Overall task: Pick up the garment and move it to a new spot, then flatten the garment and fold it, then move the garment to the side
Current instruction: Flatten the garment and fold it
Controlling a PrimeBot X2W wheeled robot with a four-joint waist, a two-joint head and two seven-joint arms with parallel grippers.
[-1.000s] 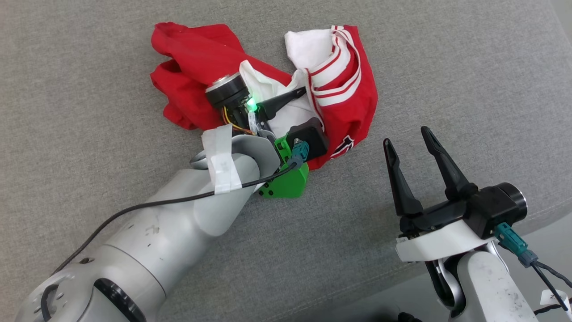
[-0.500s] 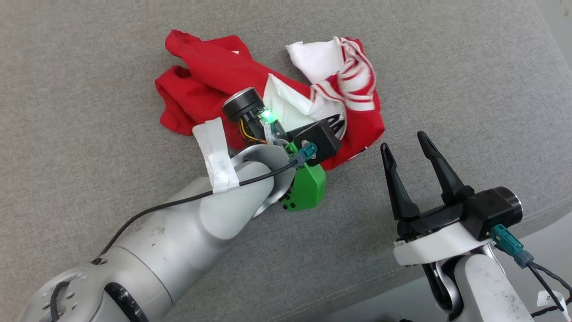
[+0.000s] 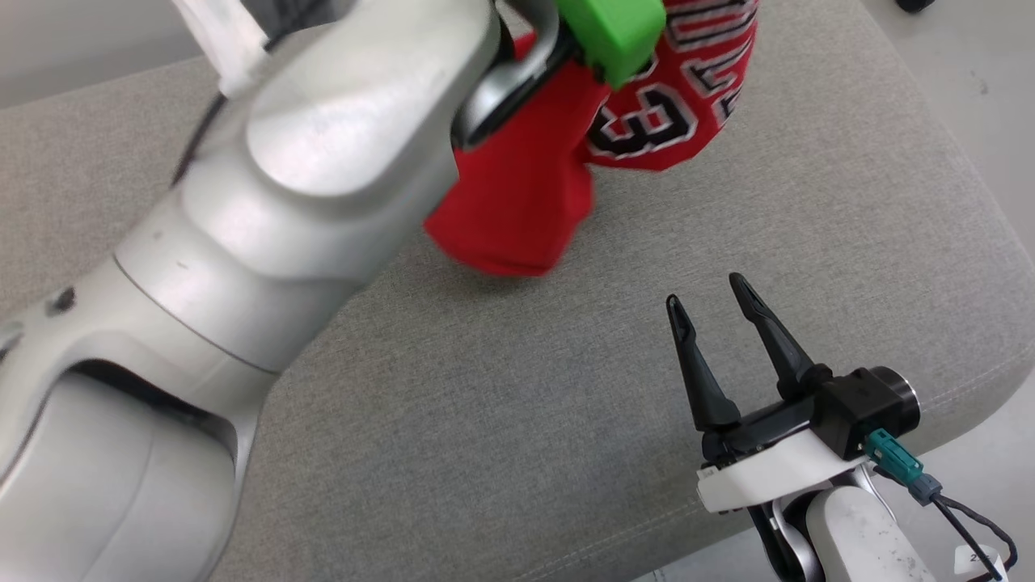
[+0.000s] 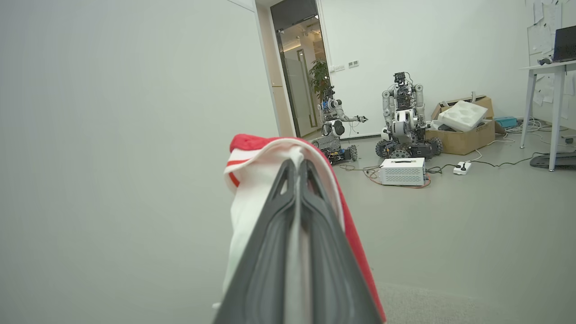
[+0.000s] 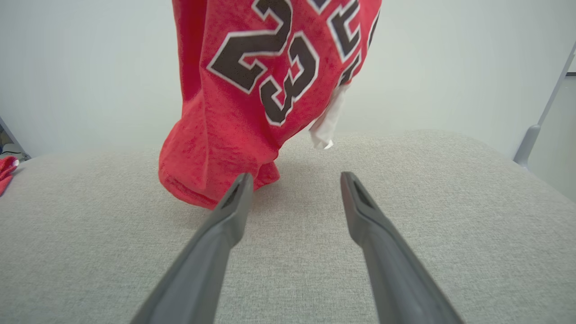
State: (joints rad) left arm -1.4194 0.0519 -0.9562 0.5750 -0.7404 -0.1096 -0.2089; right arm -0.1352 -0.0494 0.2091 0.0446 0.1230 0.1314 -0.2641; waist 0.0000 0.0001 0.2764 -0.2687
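Observation:
The garment (image 3: 517, 202) is a red jersey with black and white numbers and a white lining. It hangs from above, its lower end just over the grey cushion (image 3: 501, 420). In the left wrist view my left gripper (image 4: 297, 164) is shut on a red and white fold of the garment (image 4: 252, 189), raised high and pointing across the room. My right gripper (image 3: 711, 291) stands open low over the cushion at the lower right, nothing between its fingers. The right wrist view shows the garment (image 5: 252, 90) dangling just beyond the open right gripper (image 5: 292, 180).
My pale left forearm (image 3: 307, 162) crosses the upper left of the head view. The cushion's front right edge (image 3: 954, 396) drops to the floor. Across the room stand two other robots (image 4: 400, 121), cardboard boxes (image 4: 463, 130), a white box (image 4: 402, 171) and floor cables.
My left gripper closed on the crumpled garment and lifted it high off the cushion. The head camera has shifted. The right gripper has stayed open in place.

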